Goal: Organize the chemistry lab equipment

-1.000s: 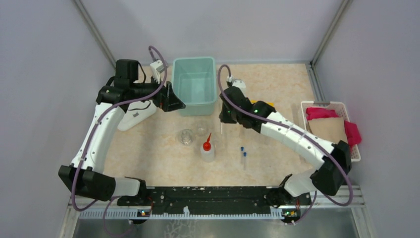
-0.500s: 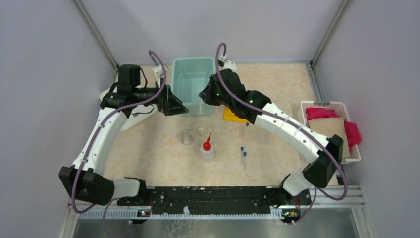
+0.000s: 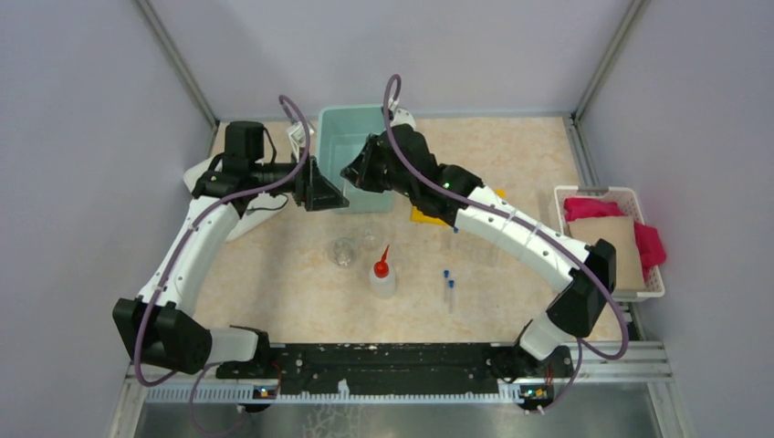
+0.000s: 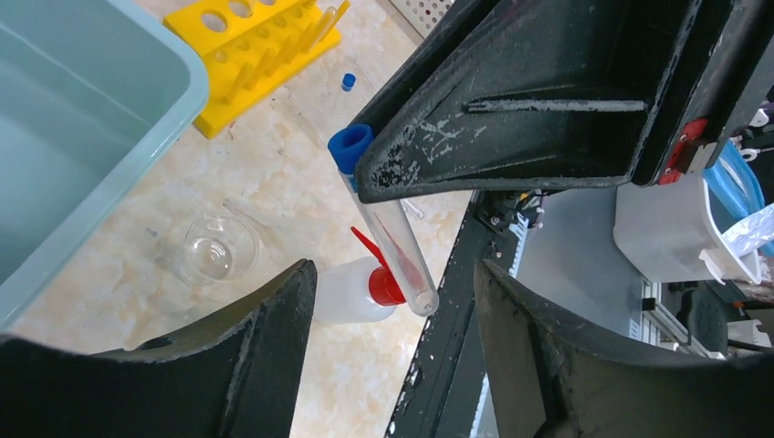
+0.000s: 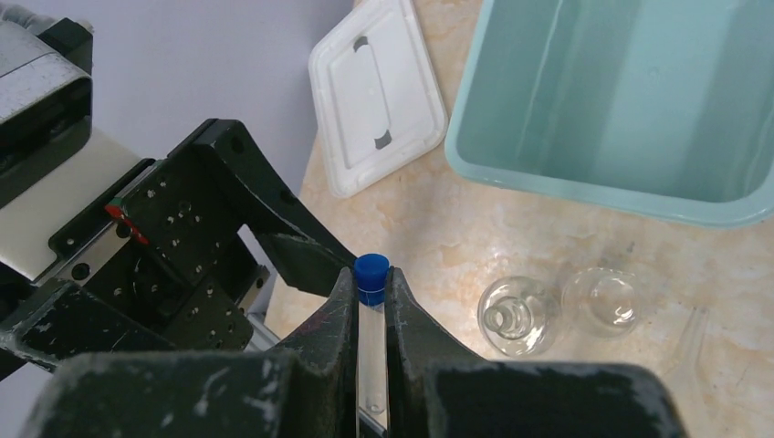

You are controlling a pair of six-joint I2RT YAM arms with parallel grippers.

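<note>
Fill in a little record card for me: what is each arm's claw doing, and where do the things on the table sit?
Right gripper: shut on a blue-capped test tube, near its cap
Left gripper: open, pointed at that tube, not gripping it
Bin: teal, nothing visible inside
Rack: yellow, on the table near the bin
Glass cups: two, side by side in front of the bin
Bottle: red nozzle, upright near the cups
Loose tubes: lying right of the bottle
</note>
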